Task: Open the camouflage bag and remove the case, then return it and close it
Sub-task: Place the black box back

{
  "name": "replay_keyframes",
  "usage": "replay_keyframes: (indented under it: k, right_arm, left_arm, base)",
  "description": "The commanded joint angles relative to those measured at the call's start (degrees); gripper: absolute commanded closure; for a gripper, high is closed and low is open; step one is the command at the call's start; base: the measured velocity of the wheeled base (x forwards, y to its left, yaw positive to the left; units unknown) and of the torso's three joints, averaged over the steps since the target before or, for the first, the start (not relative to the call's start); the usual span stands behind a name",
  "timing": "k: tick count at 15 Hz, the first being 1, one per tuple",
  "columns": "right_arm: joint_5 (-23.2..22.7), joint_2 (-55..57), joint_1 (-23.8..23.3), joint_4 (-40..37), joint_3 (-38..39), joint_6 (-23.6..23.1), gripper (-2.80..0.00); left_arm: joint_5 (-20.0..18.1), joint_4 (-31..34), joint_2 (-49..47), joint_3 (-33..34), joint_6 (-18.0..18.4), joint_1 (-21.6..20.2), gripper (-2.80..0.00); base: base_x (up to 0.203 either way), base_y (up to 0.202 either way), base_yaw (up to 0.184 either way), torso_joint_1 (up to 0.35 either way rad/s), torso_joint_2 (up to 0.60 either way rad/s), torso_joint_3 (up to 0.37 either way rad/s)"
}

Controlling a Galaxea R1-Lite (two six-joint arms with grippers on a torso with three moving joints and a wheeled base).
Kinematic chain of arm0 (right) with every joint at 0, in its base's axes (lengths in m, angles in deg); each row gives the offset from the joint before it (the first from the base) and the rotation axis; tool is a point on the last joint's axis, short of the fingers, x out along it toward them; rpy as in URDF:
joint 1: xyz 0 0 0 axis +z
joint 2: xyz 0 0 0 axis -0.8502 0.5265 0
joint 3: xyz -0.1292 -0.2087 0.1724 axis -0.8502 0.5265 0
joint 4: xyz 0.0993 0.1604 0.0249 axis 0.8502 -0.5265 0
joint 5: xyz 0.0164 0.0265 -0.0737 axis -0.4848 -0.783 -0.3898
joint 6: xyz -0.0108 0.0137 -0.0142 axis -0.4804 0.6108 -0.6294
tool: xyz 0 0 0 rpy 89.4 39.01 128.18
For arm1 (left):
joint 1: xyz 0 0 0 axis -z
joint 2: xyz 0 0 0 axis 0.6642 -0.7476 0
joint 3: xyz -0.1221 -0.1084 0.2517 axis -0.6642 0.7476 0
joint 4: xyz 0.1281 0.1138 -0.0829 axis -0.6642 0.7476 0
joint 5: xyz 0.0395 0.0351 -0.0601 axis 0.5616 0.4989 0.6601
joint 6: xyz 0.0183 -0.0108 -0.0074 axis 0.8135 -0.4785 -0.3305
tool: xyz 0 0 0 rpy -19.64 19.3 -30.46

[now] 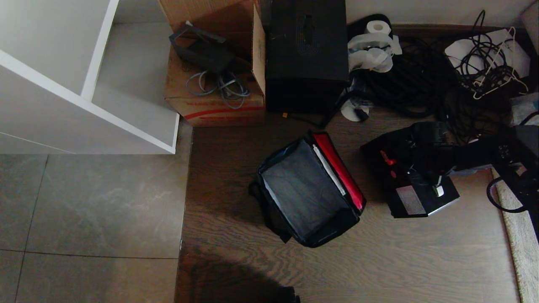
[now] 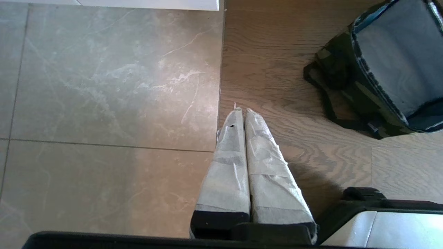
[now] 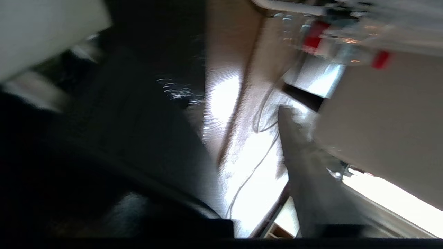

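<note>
The camouflage bag point(image 1: 332, 237) stands open on the wooden floor in the middle of the head view. Its red-lined lid point(image 1: 339, 168) is folded back to the right and its dark interior shows nothing inside. The left wrist view shows its camouflage side point(image 2: 363, 97). The case point(image 1: 406, 202), black with a red mark and a silver patch, lies on the floor right of the bag. My right gripper point(image 1: 438, 188) reaches in from the right and is down on the case's top. My left gripper point(image 2: 241, 111) hangs shut and empty over the seam between tile and wood, left of the bag.
A cardboard box with a red stripe point(image 1: 214, 107) and a tall black box point(image 1: 307, 63) stand behind the bag. A tangle of black cables point(image 1: 421, 84) fills the back right. A white shelf unit point(image 1: 84, 84) is at the left and a pale rug edge point(image 1: 522, 240) at the right.
</note>
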Motion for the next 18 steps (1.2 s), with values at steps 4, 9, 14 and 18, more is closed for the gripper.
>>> replay_keyframes:
  k: [4,9,14,18]
  right_arm:
    - [0.47,-5.43,1.51,0.49,3.63,0.26,0.0]
    - [0.37,-10.93,4.38,0.36,7.41,1.0,0.0]
    - [0.35,-14.11,5.53,0.35,8.25,1.46,0.0]
    - [0.28,-16.32,5.93,-0.49,8.51,0.86,0.0]
  left_arm:
    - [0.0,0.05,0.0,0.0,0.04,0.0,0.0]
    - [0.0,-0.04,0.0,-0.08,0.04,0.0,0.0]
    - [0.0,-0.04,0.0,0.0,0.04,0.0,0.0]
    - [0.0,-0.04,0.0,0.0,0.04,0.0,0.0]
  base:
    - [0.0,0.0,0.0,0.0,0.0,0.0]
    - [0.0,0.0,0.0,0.0,0.0,0.0]
    - [0.0,0.0,0.0,0.0,0.0,0.0]
    - [0.0,0.0,0.0,0.0,0.0,0.0]
